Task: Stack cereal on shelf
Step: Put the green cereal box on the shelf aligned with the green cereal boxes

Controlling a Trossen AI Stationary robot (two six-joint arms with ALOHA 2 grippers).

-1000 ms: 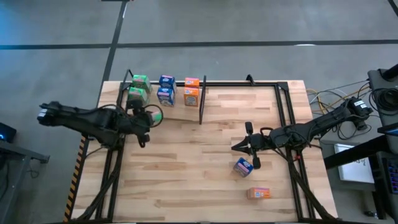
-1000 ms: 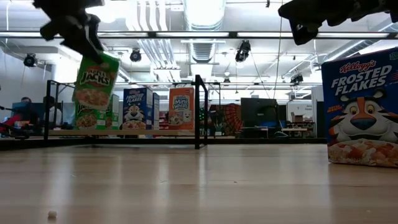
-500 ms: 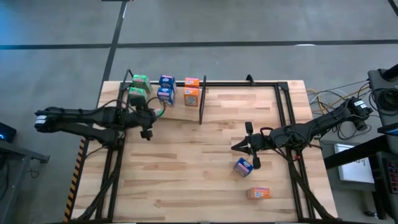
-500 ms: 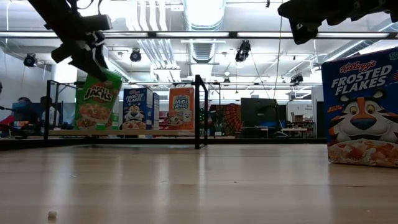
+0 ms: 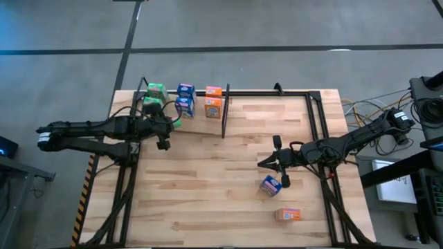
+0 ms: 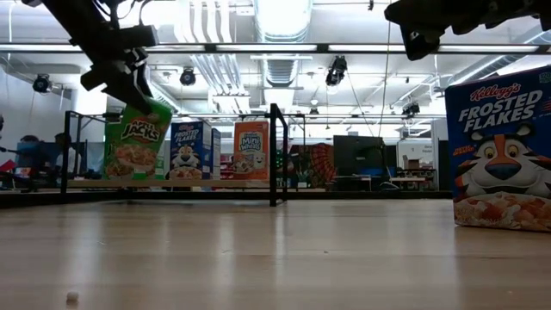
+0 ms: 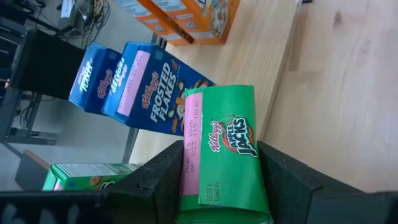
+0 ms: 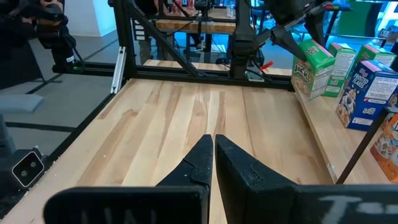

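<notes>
- The green cereal box point(image 7: 227, 155) is clamped between the fingers of the left pincer point(image 5: 165, 126), hanging tilted just above the shelf point(image 5: 201, 117), at the front of the green column.
- Just beyond the pincer stand two more green boxes point(image 5: 154, 97); to one side of it stand two blue boxes point(image 7: 146, 90), and past those two orange boxes point(image 5: 213, 100), all on the shelf short of the black divider rod point(image 6: 274, 155).
- Risk, as I judge it: the held box leans in the low view, so if it is let go at this angle it may land on an edge and topple onto the desk point(image 5: 221, 187) or against the blue box beside it.
- Risk: the nearest blue box sits close alongside the held one in the left wrist view, so a sideways drift while lowering could nudge it and knock that column out of line.
- Risk: pushing too far forward could shove the green boxes behind toward the back frame.
- The right pincer point(image 5: 266, 164) hovers with fingers pressed together and nothing between them, well apart from the shelf; a blue box point(image 5: 270, 185) lies just beside it on the desk and an orange box point(image 5: 288, 214) farther out, both yet to be shelved.
</notes>
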